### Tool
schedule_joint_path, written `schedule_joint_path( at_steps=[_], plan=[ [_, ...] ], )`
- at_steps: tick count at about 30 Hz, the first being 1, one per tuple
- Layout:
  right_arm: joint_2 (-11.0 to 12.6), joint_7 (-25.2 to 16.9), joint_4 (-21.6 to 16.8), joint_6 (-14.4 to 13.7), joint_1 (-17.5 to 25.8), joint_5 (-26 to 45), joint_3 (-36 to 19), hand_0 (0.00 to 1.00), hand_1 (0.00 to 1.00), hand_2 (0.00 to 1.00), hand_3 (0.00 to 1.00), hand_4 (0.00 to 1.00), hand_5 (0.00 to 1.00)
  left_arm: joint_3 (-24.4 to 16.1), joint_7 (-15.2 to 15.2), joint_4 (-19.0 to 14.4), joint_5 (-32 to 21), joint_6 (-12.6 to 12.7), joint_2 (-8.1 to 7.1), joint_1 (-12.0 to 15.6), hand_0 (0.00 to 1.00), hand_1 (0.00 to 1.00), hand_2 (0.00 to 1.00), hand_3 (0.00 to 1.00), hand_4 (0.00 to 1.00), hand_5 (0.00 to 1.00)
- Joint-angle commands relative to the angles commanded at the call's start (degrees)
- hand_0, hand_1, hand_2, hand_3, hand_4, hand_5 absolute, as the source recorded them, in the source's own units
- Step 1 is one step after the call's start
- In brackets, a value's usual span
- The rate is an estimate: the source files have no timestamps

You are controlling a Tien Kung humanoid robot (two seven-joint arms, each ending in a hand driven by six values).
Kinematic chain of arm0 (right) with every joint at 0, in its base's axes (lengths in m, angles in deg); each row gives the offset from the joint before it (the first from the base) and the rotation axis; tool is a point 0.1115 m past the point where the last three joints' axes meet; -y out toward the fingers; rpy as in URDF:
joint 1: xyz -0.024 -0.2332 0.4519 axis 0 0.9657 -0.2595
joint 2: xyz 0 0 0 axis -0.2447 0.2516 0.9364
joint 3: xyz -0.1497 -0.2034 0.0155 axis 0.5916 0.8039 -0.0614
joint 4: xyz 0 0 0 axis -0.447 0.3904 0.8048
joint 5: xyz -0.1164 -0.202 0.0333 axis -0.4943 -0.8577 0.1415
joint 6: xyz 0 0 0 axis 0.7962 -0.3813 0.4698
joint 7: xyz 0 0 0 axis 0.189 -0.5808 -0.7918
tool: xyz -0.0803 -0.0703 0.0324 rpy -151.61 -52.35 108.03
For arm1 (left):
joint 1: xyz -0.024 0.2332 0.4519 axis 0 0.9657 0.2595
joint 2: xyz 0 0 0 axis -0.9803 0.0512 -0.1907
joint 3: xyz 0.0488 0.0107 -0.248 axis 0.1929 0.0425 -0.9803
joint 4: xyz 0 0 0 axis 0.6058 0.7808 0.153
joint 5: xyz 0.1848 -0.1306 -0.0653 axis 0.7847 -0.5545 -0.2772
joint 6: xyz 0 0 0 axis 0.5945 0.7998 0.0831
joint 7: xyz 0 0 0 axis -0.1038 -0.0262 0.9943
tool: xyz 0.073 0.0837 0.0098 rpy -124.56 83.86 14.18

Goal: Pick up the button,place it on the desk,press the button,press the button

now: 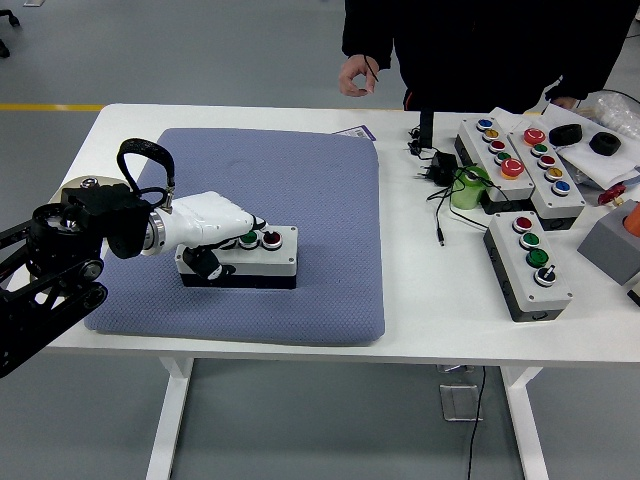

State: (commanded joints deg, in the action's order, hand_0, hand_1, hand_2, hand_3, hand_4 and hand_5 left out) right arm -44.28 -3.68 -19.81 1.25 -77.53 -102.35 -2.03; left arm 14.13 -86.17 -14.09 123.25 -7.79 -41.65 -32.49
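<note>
A white button box with a green button and a red button lies on the blue mat. My left hand, white on a black arm, lies over the box's left end. Its fingers curl across the top toward the green button, and its thumb presses the box's front face. The box's left part is hidden under the hand. My right arm is out of the picture.
A person stands at the far side with one hand raised above the table edge. At the right are several button boxes, a black adapter with cables, a green object and a grey box.
</note>
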Motion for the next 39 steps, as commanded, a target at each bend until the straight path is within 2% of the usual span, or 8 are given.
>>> schedule_joint_path(
  at_steps=[11,16,17,22,26,28,29,39],
  plan=[
    [-0.1,-0.1,0.1,0.0,0.1,0.0,0.0,0.765,0.726,0.744,0.597,0.201,0.156,-5.5,0.0,-3.2,0.0,0.5,-0.65,1.4,0.002,0.05,0.117,0.82,0.773,0.087],
    [-0.1,-0.1,0.1,0.0,0.1,-0.1,-0.3,0.765,0.726,0.744,0.597,0.201,0.156,-13.8,-1.2,-4.5,-7.3,6.4,-0.93,3.5,0.002,0.05,0.117,0.82,0.773,0.087],
    [-0.1,-0.2,0.2,0.1,0.1,-0.1,-0.3,0.765,0.726,0.744,0.596,0.201,0.157,-15.3,-1.5,-4.4,-9.4,8.1,-0.97,3.9,0.227,0.342,0.366,0.889,0.92,0.634],
    [-0.3,-0.3,0.4,0.1,0.2,0.0,-0.7,0.765,0.726,0.744,0.596,0.201,0.157,-21.2,-0.9,-3.5,-20.6,19.2,-1.05,6.2,0.227,0.342,0.366,0.889,0.92,0.634],
    [-0.6,-0.5,0.6,0.1,0.3,0.0,-0.9,0.765,0.726,0.743,0.596,0.201,0.157,-24.4,2.4,-2.3,-30.6,28.4,-0.86,7.7,0.472,0.614,0.659,0.923,0.893,0.767],
    [-0.7,-0.6,0.9,0.3,0.2,0.2,-0.7,0.765,0.726,0.743,0.596,0.201,0.157,-26.6,3.5,-1.3,-35.5,30.5,-0.78,8.2,0.472,0.614,0.659,0.923,0.893,0.767],
    [-0.8,-0.7,1.0,0.3,0.2,0.3,-0.7,0.765,0.726,0.743,0.596,0.201,0.157,-27.5,3.9,-0.7,-37.7,31.1,-0.79,8.4,0.789,0.844,0.888,0.95,0.833,0.998],
    [-1.8,-1.8,1.6,2.6,0.4,-8.1,-11.7,0.772,0.748,0.752,0.614,0.207,0.14,-37.0,6.2,5.5,-62.4,38.0,-2.86,11.9,0.836,0.864,0.909,0.97,0.819,0.998]
  ],
)
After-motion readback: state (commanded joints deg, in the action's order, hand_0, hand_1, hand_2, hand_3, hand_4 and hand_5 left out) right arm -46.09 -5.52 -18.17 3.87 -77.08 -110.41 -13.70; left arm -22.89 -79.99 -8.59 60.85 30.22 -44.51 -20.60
